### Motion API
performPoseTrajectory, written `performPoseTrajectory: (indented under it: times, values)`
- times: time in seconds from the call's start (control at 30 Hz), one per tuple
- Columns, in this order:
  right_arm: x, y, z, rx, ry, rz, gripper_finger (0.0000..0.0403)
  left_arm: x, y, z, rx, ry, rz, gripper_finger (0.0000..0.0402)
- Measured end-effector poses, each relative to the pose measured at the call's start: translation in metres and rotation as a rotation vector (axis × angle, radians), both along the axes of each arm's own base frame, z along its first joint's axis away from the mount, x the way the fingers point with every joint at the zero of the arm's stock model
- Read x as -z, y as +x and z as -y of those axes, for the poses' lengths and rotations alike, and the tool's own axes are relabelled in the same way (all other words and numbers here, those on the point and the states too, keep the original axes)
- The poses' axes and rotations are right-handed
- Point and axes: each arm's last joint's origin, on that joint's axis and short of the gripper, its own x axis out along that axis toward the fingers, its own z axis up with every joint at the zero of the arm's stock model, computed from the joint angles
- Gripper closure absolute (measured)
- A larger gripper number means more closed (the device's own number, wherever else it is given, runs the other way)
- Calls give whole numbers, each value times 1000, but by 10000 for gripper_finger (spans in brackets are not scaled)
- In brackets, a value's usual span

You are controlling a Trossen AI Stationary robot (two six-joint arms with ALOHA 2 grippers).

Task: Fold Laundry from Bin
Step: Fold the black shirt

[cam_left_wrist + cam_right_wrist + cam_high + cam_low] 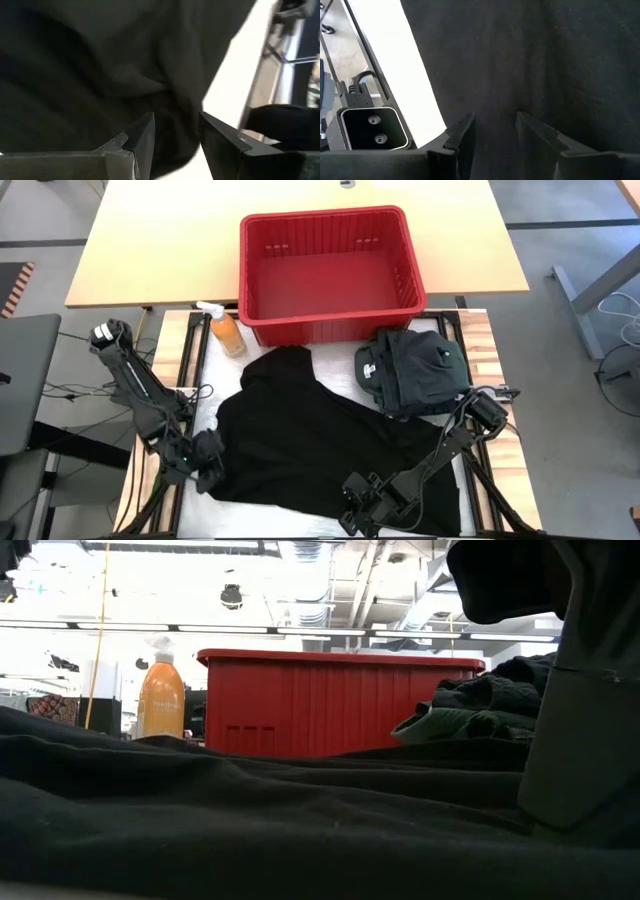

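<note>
High view: red bin [327,272] emptied and parked at the far side on a pale wooden table, out of the folding area. Orange spray bottle [226,331] just beside its near left corner. Black garment [320,442] spread flat across the white tabletop [205,385], laid out for folding. Dark green pile of laundry [415,370] bunched at the right, near the bin, seemingly set aside. Left end effector [208,468] at the garment's near left edge; right end effector [362,505] at its near edge, both low, probably placed to lift that hem together.

Low view: black cloth filling the foreground, bin and bottle beyond, green pile at right; a dark arm part looming at the right.

Left wrist view: fingers [142,137] part-way apart, a fold of black cloth running between them at the garment's edge; not grasping it, by the look.

Right wrist view: fingers [461,137] likewise parted with black fabric lying between, apparently not pinching the hem.
</note>
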Motion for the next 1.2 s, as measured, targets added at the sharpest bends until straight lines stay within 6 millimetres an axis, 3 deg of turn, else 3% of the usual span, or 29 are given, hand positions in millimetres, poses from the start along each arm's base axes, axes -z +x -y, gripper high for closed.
performPoseTrajectory:
  times: [0.33,0.53,0.7,0.9,1.2]
  values:
    - [0,-2,-2,-10,6,-3,230,45,14,22,104,91,-84,262]
    - [0,-2,-2,-11,6,-3,230,61,24,41,208,44,-72,262]
    - [0,-2,-2,-13,4,-3,230,72,24,45,226,38,-141,273]
    - [0,-2,-2,-13,5,-3,230,63,20,39,233,38,-150,386]
    - [0,-2,-2,-14,4,-4,230,30,4,14,196,13,-146,401]
